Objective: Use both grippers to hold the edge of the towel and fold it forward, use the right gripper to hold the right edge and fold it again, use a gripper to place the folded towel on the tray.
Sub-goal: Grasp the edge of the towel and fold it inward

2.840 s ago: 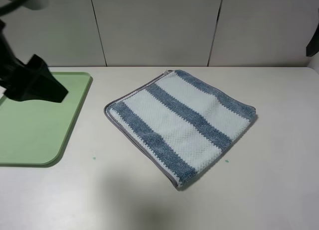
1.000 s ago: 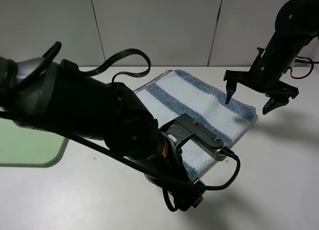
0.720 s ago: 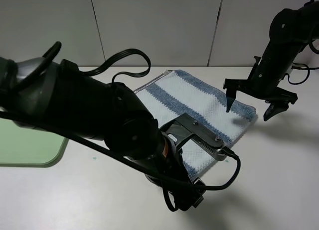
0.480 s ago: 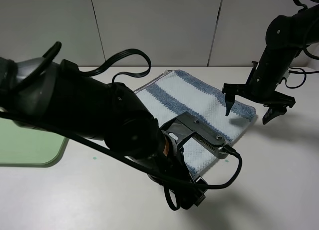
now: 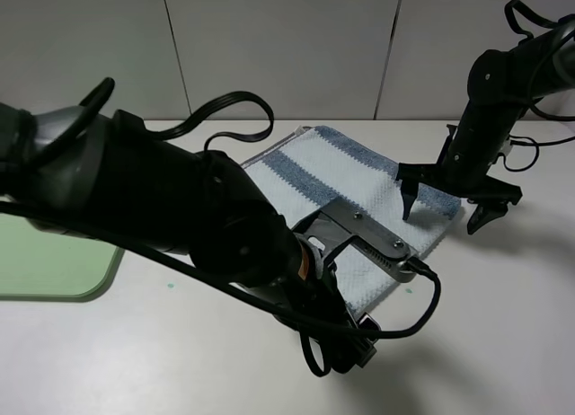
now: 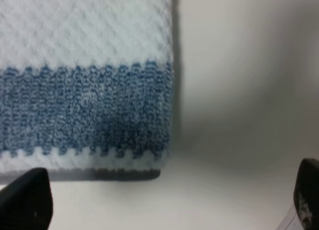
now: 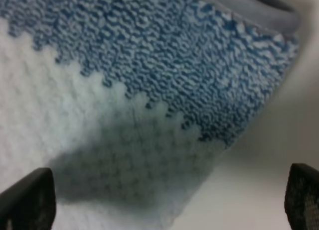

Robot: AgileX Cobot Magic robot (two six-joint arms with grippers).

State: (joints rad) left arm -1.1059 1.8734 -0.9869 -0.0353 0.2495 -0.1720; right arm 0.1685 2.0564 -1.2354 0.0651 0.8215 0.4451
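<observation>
The square terry towel with wide slate-blue and white stripes (image 5: 359, 177) lies flat on the white tabletop (image 5: 512, 325). It is turned corner-on, and its stripes end along the edge that spans between the two grippers. The black pincer right gripper (image 5: 440, 219) straddles that edge's far corner, fingers spread wide and holding nothing. The black left gripper (image 6: 164, 200), equally wide and holding nothing, is over the near corner by the thin grey hem (image 6: 124, 174). The flat light-green plastic tray (image 5: 63, 271) sits left of the towel, partly hidden by the left arm; the part that shows is bare green.

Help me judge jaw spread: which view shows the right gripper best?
Exterior high: the whole right gripper shows, open, astride the right corner of the towel. Right wrist shows only its fingertips; left wrist, nothing.
</observation>
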